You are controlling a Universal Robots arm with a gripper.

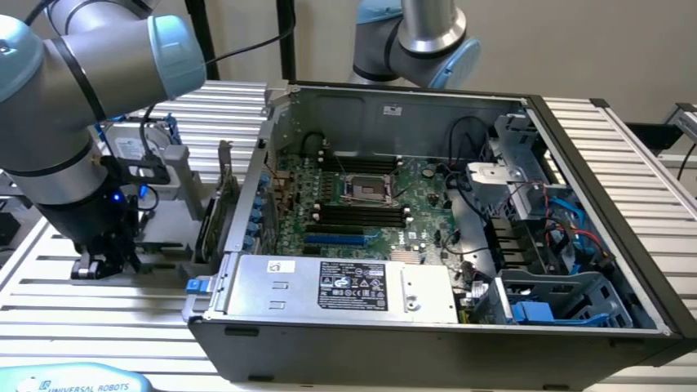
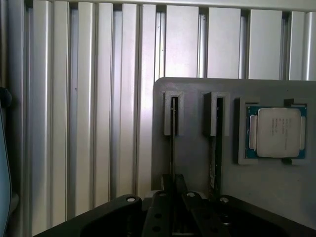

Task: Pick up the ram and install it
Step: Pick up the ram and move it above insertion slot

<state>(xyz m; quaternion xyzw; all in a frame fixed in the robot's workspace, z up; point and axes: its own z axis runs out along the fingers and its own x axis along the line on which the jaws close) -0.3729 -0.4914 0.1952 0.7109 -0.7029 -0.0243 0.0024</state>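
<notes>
Ram [image 2: 174, 136]: on edge in the grey holder's [image 2: 195, 158] slot (a second stick [image 2: 216, 153] between it and the processor chip [image 2: 276, 132])
Gripper [image 2: 174, 181]: low over the middle of the ram
Grip: clamped

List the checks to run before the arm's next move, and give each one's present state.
1. The gripper is low at the grey holder: ok.
2. The ram stands on edge in its slot, in line with the gripper: ok.
3. The ram is gripped: ok.
4. The computer case is open, motherboard exposed: ok.
5. The black memory slots look empty: ok.
6. The processor chip lies in its own recess, apart from the ram: ok.
</notes>
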